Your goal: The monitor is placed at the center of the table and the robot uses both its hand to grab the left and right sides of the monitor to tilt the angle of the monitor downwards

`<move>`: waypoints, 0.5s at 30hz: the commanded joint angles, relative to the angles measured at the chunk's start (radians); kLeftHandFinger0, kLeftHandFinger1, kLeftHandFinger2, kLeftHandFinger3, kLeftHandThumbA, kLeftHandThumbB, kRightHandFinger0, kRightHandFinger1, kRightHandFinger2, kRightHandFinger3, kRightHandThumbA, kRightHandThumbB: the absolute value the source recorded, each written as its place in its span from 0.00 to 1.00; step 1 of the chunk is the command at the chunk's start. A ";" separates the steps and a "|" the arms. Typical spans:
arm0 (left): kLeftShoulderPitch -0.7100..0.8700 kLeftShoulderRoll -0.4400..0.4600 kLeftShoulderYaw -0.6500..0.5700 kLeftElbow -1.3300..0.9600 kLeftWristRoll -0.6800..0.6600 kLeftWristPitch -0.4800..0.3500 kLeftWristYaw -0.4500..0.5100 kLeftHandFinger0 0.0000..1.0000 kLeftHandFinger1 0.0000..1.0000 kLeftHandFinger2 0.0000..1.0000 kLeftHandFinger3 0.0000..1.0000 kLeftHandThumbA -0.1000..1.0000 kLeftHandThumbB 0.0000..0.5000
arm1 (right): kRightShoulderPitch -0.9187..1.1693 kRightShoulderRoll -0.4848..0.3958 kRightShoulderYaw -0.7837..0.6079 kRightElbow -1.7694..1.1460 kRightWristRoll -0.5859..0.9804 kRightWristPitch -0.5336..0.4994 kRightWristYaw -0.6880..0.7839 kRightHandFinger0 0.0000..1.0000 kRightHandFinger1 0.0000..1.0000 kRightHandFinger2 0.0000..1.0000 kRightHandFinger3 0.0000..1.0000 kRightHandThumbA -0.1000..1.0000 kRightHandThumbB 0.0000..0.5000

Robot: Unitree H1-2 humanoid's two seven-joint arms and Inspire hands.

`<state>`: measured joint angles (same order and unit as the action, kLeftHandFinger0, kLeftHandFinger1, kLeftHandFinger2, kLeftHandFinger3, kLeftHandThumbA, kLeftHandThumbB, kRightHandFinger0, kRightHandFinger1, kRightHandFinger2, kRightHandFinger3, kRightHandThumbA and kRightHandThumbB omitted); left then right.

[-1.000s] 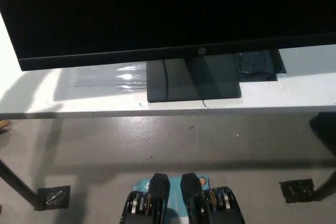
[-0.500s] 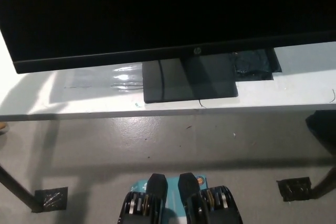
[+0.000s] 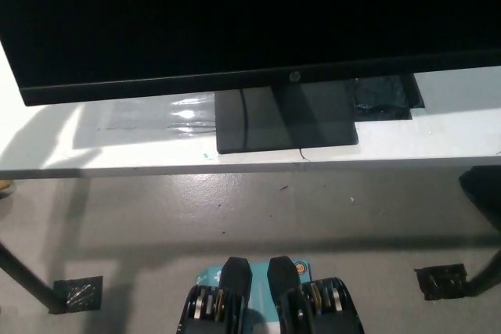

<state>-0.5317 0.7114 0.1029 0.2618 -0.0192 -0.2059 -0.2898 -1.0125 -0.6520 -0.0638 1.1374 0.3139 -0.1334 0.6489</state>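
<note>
The monitor (image 3: pixel 235 21) fills the 12 o'clock half of the head view, its dark screen facing the camera. Its flat black base (image 3: pixel 286 123) rests on the white worktop (image 3: pixel 94 142), near the worktop's front edge. A black patch (image 3: pixel 383 99) lies at 2 o'clock of the base. Neither hand is in view, so their state cannot be told. Grey floor (image 3: pixel 250 209) lies below.

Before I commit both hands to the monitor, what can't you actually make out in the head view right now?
- Both hands: outside the head view, so open or shut is unknown.
- Monitor: top and right side cut off by the frame; its tilt can't be judged.
- Stand base: rear part hidden under the screen.
- Dark patch on the table: half covered by the screen's lower edge, too dim to identify.
</note>
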 commanded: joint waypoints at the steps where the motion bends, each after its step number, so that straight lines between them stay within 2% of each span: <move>1: -0.054 0.015 -0.011 0.001 0.022 -0.024 -0.010 1.00 1.00 1.00 1.00 0.98 0.97 | -0.115 0.030 -0.007 0.044 0.039 0.096 0.228 1.00 1.00 1.00 1.00 1.00 0.99; 4: -0.057 0.015 -0.015 -0.001 0.023 -0.009 -0.012 1.00 1.00 1.00 1.00 0.97 0.97 | -0.134 0.029 -0.012 0.092 0.034 0.117 0.268 1.00 1.00 1.00 1.00 0.95 0.99; 5: -0.059 0.015 -0.017 0.000 0.019 -0.011 -0.018 1.00 1.00 1.00 1.00 0.96 0.95 | -0.134 0.029 -0.008 0.091 0.030 0.119 0.275 1.00 1.00 1.00 1.00 0.93 0.93; 6: -0.061 0.016 -0.020 0.003 0.019 -0.012 -0.019 1.00 1.00 1.00 1.00 0.96 0.95 | -0.136 0.029 -0.007 0.095 0.025 0.118 0.272 1.00 1.00 1.00 1.00 0.90 0.93; 8: -0.070 0.014 -0.027 0.014 0.022 -0.011 -0.023 1.00 1.00 1.00 1.00 0.96 1.00 | -0.140 0.030 0.015 0.107 -0.009 0.081 0.251 1.00 1.00 1.00 1.00 0.87 0.96; 11: -0.082 0.009 -0.043 0.027 0.004 0.004 -0.048 1.00 1.00 1.00 1.00 0.93 1.00 | -0.145 0.031 0.041 0.106 -0.045 0.074 0.238 1.00 1.00 1.00 1.00 0.78 0.89; 12: -0.087 0.008 -0.049 0.031 0.006 0.004 -0.049 1.00 1.00 1.00 1.00 0.90 1.00 | -0.152 0.031 0.048 0.114 -0.052 0.067 0.246 1.00 1.00 1.00 1.00 0.76 0.96; 15: -0.104 0.003 -0.071 0.031 0.029 0.018 -0.047 1.00 1.00 1.00 1.00 0.90 1.00 | -0.171 0.031 0.066 0.129 -0.068 0.079 0.234 1.00 1.00 1.00 1.00 0.67 1.00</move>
<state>-0.5701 0.7069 0.0532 0.3111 -0.0089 -0.1901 -0.3027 -1.0811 -0.6663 -0.0238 1.2739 0.2782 -0.0627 0.7629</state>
